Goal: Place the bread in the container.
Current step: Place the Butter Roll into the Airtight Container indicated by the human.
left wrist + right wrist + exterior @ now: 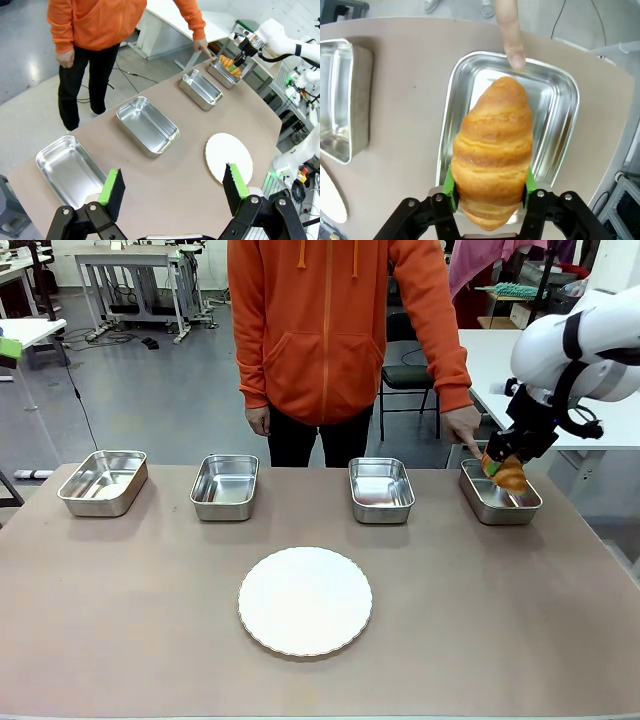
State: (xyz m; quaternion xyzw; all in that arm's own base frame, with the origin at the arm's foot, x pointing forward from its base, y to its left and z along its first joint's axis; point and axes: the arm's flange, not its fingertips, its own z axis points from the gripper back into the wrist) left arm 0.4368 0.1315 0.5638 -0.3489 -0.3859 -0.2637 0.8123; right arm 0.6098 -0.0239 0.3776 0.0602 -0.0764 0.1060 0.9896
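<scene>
you see a white right arm (580,340) with rounded shells, black joint bands and a thin black cable. its claw (503,462) is black with green pads; the left claw (172,192) matches, its black links pinned by silver screws. the person (340,330) wears an orange zip hoodie with drawstrings and dark trousers.

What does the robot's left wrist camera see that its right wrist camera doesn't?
Only the left wrist view: the open left hand, all four pans in a row, and most of the white plate.
Only the right wrist view: a close look at the green pads squeezing the croissant.
Both: the right hand holding the croissant over the end pan, and the person's finger pointing at its rim.
</scene>
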